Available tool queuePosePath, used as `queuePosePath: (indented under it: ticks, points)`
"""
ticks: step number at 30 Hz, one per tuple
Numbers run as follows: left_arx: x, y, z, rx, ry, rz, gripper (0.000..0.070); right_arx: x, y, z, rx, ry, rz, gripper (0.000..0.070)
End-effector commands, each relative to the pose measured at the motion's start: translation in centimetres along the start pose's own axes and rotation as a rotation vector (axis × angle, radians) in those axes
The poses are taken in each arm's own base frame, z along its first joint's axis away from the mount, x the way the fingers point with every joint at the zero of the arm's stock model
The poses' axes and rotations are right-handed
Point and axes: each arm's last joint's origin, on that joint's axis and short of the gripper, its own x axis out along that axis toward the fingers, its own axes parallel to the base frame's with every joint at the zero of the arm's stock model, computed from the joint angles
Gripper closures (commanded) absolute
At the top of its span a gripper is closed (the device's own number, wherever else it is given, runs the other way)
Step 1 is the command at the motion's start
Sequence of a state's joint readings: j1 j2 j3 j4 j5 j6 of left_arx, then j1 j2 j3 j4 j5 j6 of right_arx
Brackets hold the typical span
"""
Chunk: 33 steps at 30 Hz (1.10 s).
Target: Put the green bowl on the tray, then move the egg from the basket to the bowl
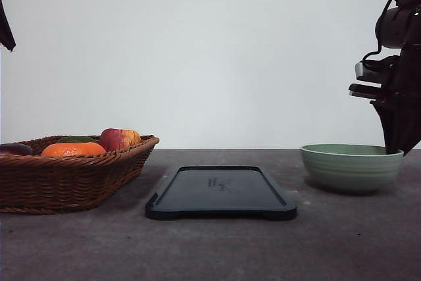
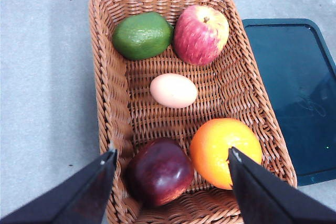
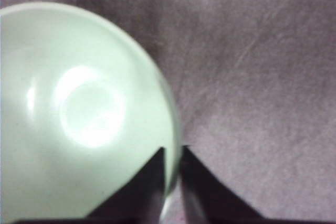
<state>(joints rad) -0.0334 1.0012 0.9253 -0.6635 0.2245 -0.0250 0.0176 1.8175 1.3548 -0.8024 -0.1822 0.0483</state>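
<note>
Pinching the green bowl's (image 3: pixel 79 114) rim, the right claw (image 3: pixel 172 182) grips at the bench (image 1: pixel 210 248); left claw (image 2: pixel 170 182) hangs spread above the basket (image 2: pixel 110 93), egg (image 2: pixel 174 90) inside.

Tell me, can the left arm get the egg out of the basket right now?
Probably yes. The left gripper hangs open above the basket, and the egg lies alone in the middle with nothing on top; the fruits sit apart around it.
</note>
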Motion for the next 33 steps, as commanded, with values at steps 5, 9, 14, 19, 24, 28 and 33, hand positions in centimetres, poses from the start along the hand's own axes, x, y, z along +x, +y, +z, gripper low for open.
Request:
queuePosePath:
  ticks: [5,9,14,19,24,28,33]
  points:
    - [-0.3,-0.1,0.6,0.011,-0.018,-0.007,0.0269,-1.8,0.7,1.2,-0.013,0.026,0.009,0.07]
    - [-0.3,-0.1,0.6,0.011,-0.018,-0.007,0.0269,-4.2,2.6,1.9,-0.043,0.053,0.068,0.07]
    - [-0.3,-0.1,0.6,0.011,-0.019,-0.007,0.0269,-6.7,6.4,2.7,-0.126,0.028,0.127,0.07]
    - [-0.3,-0.1,0.6,0.011,-0.02,-0.007,0.0269,-7.5,10.6,3.0,-0.221,-0.029,0.158,0.07]
    - [-0.3,-0.1,0.6,0.011,-0.02,-0.007,0.0269,-6.0,14.0,3.2,-0.282,-0.042,0.188,0.07]
    - [-0.3,-0.1,0.6,0.011,-0.02,-0.007,0.0269,-3.7,15.8,3.4,-0.305,-0.042,0.188,0.07]
    - [-0.3,-0.1,0.6,0.011,-0.02,-0.007,0.0269,-0.6,17.0,3.3,-0.311,0.003,0.186,0.07]
